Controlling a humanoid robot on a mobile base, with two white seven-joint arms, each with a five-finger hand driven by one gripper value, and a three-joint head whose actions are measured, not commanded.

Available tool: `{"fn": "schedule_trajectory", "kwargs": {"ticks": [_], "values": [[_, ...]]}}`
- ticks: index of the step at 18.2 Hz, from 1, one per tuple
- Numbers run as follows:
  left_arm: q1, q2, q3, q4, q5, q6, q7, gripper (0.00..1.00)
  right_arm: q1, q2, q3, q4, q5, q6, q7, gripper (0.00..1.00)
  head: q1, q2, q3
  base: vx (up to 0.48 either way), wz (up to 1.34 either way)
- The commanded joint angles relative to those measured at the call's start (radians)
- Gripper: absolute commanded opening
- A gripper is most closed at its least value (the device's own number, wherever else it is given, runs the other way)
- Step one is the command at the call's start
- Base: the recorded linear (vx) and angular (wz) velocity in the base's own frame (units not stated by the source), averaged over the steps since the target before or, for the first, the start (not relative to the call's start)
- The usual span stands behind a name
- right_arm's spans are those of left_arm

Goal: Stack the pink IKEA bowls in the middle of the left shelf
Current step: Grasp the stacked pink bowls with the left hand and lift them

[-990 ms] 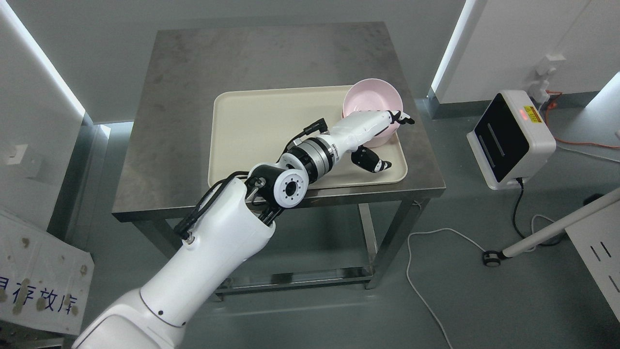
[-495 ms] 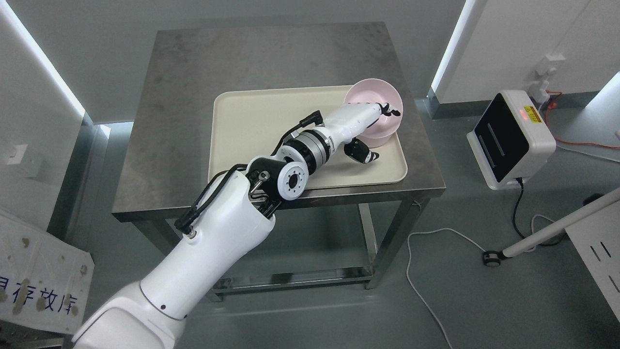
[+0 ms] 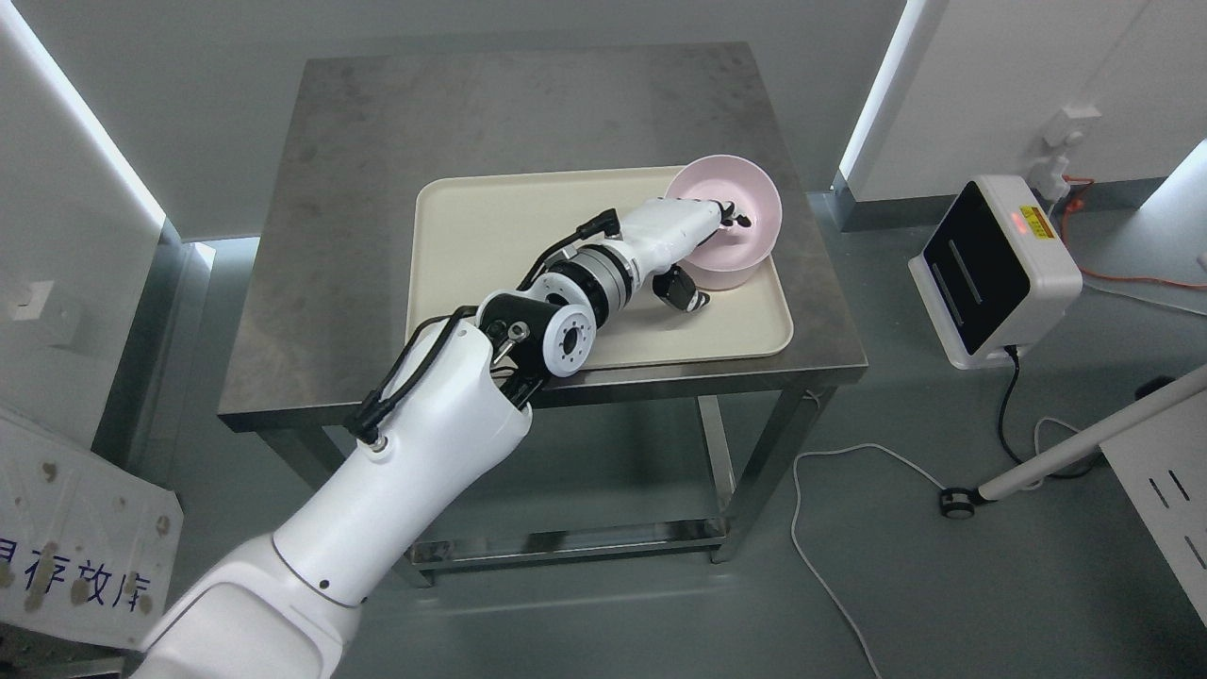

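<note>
Pink bowl [image 3: 745, 222] sits at the far right corner of a cream tray [image 3: 490, 236], which lies on the right half of a grey metal tabletop [image 3: 377, 123]. The bowl is upright and its far rim reaches past the tray's far edge. The left arm [image 3: 405, 471] comes in from the lower left and stretches across the tray to the bowl. At its end the left hand [image 3: 693, 245] meets the bowl's near-left side: the dark-tipped fingers [image 3: 731, 212] are hooked over the rim and reach into the bowl, while the thumb [image 3: 681, 290] is low against the outside of the wall, so the rim lies between them, not yet pinched. The bowl's base looks to be on or just above the tray; which of the two cannot be told. On the floor to the right of the tabletop stands a white and black box [image 3: 990, 269] with a cable.
</note>
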State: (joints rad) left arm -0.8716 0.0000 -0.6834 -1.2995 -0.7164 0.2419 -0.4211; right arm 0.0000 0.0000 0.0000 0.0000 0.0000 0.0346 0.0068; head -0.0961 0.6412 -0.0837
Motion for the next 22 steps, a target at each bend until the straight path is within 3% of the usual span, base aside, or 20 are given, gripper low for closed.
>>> {"fn": "schedule_trajectory", "kwargs": {"ticks": [1, 8, 13, 16, 18, 22], "values": [[-0.006, 0.017, -0.001, 0.045, -0.014, -0.003, -0.002, 0.57, 0.029, -0.017, -0.011, -0.034, 0.000, -0.001, -0.001, 1.00, 0.0000, 0.000, 0.000, 0.000, 0.00], [0.002, 0.017, 0.004, 0.043, -0.006, -0.059, -0.002, 0.43, 0.029, -0.017, -0.011, -0.034, 0.000, -0.001, -0.001, 1.00, 0.0000, 0.000, 0.000, 0.000, 0.00], [0.040, 0.017, 0.073, 0.048, -0.006, -0.245, -0.004, 0.13, 0.029, -0.017, -0.011, -0.034, 0.000, 0.001, -0.001, 1.00, 0.0000, 0.000, 0.000, 0.000, 0.00], [0.068, 0.017, 0.113, 0.058, -0.006, -0.344, -0.004, 0.01, 0.029, -0.017, -0.011, -0.034, 0.000, -0.001, -0.001, 1.00, 0.0000, 0.000, 0.000, 0.000, 0.00], [0.069, 0.017, 0.145, 0.072, -0.006, -0.406, -0.004, 0.00, 0.029, -0.017, -0.012, -0.034, 0.000, -0.001, -0.001, 1.00, 0.0000, 0.000, 0.000, 0.000, 0.00], [0.043, 0.017, 0.247, 0.057, 0.009, -0.426, -0.001, 0.00, 0.029, -0.017, -0.011, -0.034, 0.000, 0.001, -0.001, 1.00, 0.0000, 0.000, 0.000, 0.000, 0.00]]}}
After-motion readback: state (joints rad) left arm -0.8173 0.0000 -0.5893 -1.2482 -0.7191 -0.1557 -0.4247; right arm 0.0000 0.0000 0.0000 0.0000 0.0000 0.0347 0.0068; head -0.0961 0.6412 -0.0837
